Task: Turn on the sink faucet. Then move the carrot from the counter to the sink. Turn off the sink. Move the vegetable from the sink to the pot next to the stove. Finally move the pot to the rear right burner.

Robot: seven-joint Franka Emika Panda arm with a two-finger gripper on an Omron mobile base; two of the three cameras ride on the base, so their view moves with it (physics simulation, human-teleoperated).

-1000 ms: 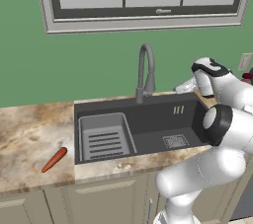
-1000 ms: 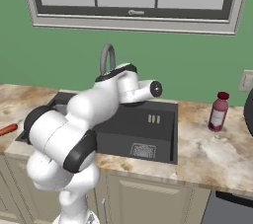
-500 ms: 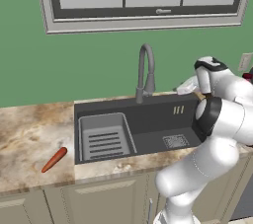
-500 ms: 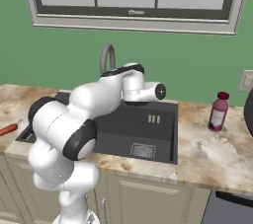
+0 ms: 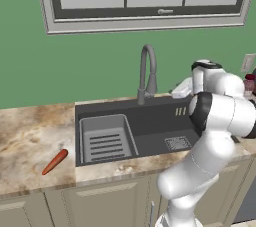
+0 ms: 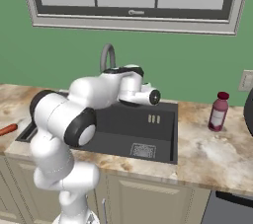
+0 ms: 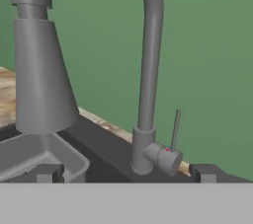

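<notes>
My gripper faces the tall grey metal gooseneck faucet, fingertips apart, holding nothing; its thin upright side lever stands just right of the stem base, not yet touched; I judge the tap still off; best approach: advance low, set one finger beside the lever, push gently sideways; the slim orange-red carrot lies on the marbled beige counter, left of the dark grey basin.

Even, bright, diffuse rendered light; soft shading inside sink; no glare; slightly soft, low-resolution edges.
</notes>
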